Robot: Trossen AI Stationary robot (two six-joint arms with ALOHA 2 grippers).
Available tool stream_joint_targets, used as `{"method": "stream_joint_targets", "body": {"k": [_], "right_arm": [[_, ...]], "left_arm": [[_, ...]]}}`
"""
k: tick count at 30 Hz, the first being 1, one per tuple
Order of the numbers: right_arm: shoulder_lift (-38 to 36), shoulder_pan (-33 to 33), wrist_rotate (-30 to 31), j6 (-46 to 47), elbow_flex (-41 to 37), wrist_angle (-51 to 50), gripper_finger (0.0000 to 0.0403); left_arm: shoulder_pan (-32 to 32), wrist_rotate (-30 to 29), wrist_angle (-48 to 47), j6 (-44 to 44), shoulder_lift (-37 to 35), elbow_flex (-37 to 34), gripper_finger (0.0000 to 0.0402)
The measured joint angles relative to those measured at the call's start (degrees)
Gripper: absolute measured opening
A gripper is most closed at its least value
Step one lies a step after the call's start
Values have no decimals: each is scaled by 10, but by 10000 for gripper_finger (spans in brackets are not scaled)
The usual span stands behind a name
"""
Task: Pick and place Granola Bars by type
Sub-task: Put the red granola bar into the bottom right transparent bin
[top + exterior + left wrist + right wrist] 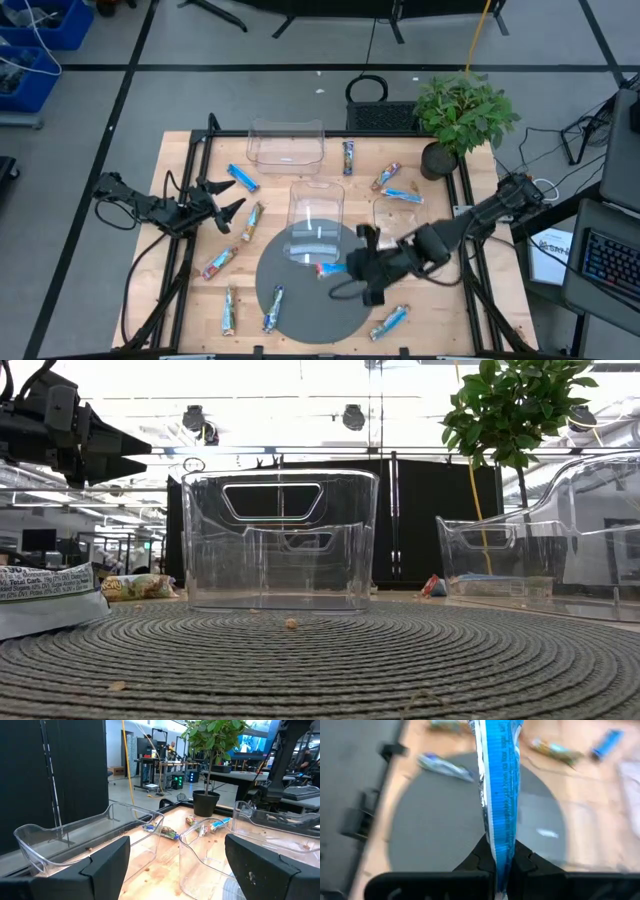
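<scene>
My right gripper (345, 268) hovers over the round grey mat (300, 315), shut on a bright blue granola bar (499, 780) with a silver seam. My left gripper (228, 205) waits open at the table's left, holding nothing, level with the clear bins (75, 837). Other granola bars lie flat on the wooden table: a blue one (243, 178) at the far left, tan ones (250, 222) (219, 263) near my left gripper, and two (386, 177) (402, 195) at the far right. Two more (229, 310) (273, 308) lie at the mat's near left edge. My right gripper pinches one end of the blue bar (503, 862) between its two fingers (482, 860), which lie on the wrapper's flat faces. The bar's length sticks straight out past the fingertips. It is lifted clear, above the grey mat, with the gripper slanting downward from the table's right.
Clear bins stand at the far middle (287, 145), at the mat's far edge (317, 203) and to its right (400, 215). A potted plant (460, 115) stands at the far right corner. One bar (390, 322) lies near the front right, another (348, 157) by the far bin.
</scene>
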Motion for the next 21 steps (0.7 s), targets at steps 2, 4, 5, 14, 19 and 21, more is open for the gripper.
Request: {"method": "stream_joint_targets", "body": {"k": [2, 4, 5, 14, 19, 21], "right_arm": [[-5, -15, 0, -2, 7, -55, 5], [-14, -25, -1, 5, 7, -111, 5], [-19, -28, -1, 10, 7, -135, 4], [-96, -30, 1, 53, -43, -259, 4], [-157, -38, 1, 109, -146, -256, 4], [-182, -42, 0, 130, -190, -241, 3]], "left_arm": [[0, 0, 0, 0, 0, 0, 324], [0, 0, 0, 0, 0, 0, 324], [0, 0, 0, 0, 0, 0, 324], [0, 0, 0, 0, 0, 0, 324], [0, 0, 0, 0, 0, 0, 324], [0, 0, 0, 0, 0, 0, 324]]}}
